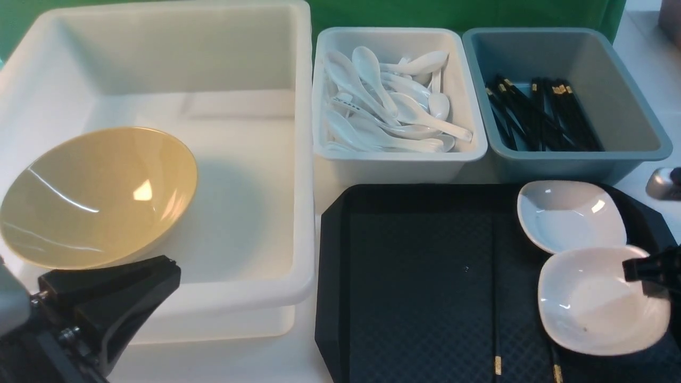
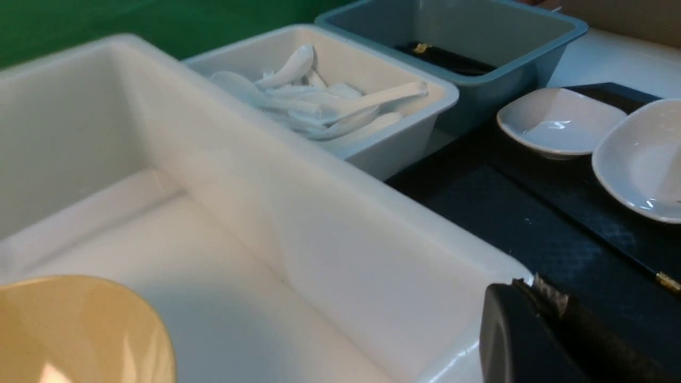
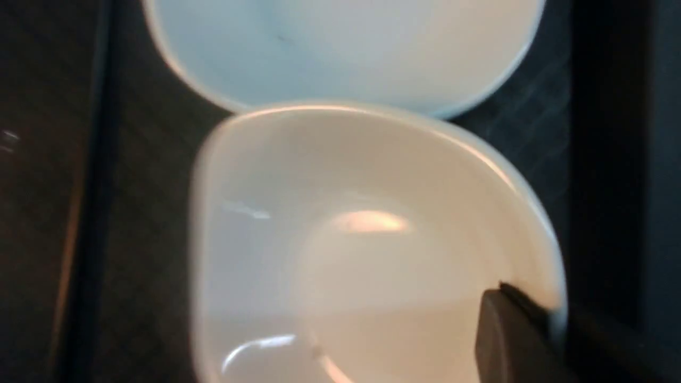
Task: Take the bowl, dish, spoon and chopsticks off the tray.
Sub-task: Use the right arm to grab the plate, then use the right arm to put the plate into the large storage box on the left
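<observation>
1. Your left claw (image 1: 159, 268) is nearest the lens, off the tray (image 1: 415, 276) to its left. Its fingers are pressed together with the teeth meeting.
2. You've got the bowl (image 1: 98, 197) off the tray, further left, just past that claw's tip. It's tilted, mouth facing up and back toward you, at the big white bin (image 1: 303, 159). Can't tell if it hangs over the bin or leans inside, or if the claw touches it.
3. Big white bin stands just left of the tray, close to its left rim.
4. Your right claw (image 1: 638, 270) is at the tray's near right part, on the right rim of the near dish (image 1: 590, 303). One finger (image 3: 511, 324) lies inside that rim and the other just outside it, and the claw is gripping the rim.
5. Near dish sits on the tray's right side. Far dish (image 1: 569, 213) is toward the tray's far right corner, and the two rims meet.
6. Chopsticks (image 1: 497, 365) lie on the tray running near-to-far, gold bands at the near edge. One stick is left of the near dish, the other shows from under its near-left rim.
7. Behind the tray's far edge is a small white bin (image 1: 399, 165) heaped with spoons (image 1: 393, 106). Behind the far right corner is a blue-grey bin (image 1: 558, 167) holding black sticks (image 1: 537, 117).
</observation>
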